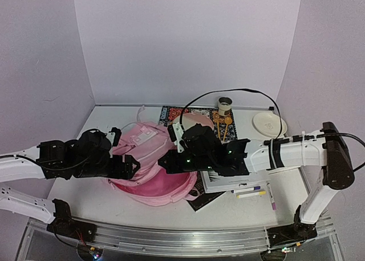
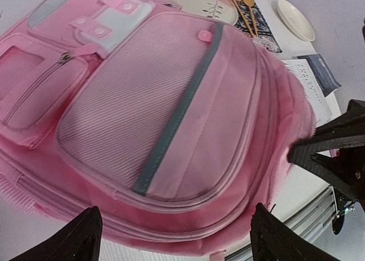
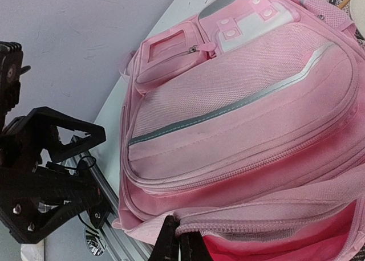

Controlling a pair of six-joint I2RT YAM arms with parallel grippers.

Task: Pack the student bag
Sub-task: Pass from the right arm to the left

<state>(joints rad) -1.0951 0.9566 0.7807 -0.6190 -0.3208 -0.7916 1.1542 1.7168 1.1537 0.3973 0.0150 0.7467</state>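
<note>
Top external view, Mia: the student bag (image 1: pixel 157 190) lies flat on the table (image 1: pixel 91 198), just to 9 o'clock of its middle, with both arms over it. Which step do you make this?

Mia: Opening it up, I'd say. On the right wrist camera the right claw (image 3: pixel 179 241) is pinched narrow on the zipped rim of the main compartment, at 6 o'clock in that view. A darker pink lining shows in the mouth beside it.

Jon: And the left?

Mia: The left claw (image 2: pixel 174 238) stands wide with nothing in it, hovering over the bag's rounded edge at 6 o'clock in its own view.

Jon: So nothing seems packed yet. The markers (image 1: pixel 251 191) and the white booklet (image 1: pixel 225 181) lie at 3 to 4 o'clock of the bag.

Mia: The next move probably calls for lifting the rim so the mouth gapes, while the left claw takes the opposite lip. The cloth is soft and will sag, so one pinch may not hold the mouth open.

Jon: Textures?

Mia: Ribbed pink weave on the bulging front pocket, a grey stripe across it, a smooth white patch with pink studs near the top, and fine zip teeth along the seams.
</note>
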